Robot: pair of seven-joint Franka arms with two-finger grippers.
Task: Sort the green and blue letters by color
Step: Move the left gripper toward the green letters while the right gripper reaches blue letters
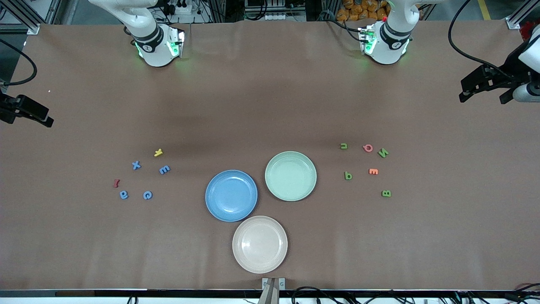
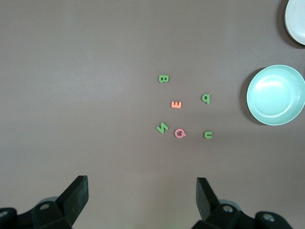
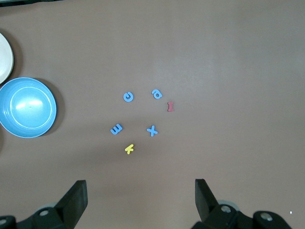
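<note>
Blue letters, four of them, lie on the counter toward the right arm's end, under the wide-open, empty right claw; four green letters lie toward the left arm's end, under the equally wide left claw (both arms wait). Three plates sit between: blue, green, cream.

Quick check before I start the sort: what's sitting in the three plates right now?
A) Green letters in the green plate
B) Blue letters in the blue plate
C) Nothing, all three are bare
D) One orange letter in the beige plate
C: the blue plate, green plate and beige plate hold nothing; the blue letters and green letters all lie on the table.
</note>
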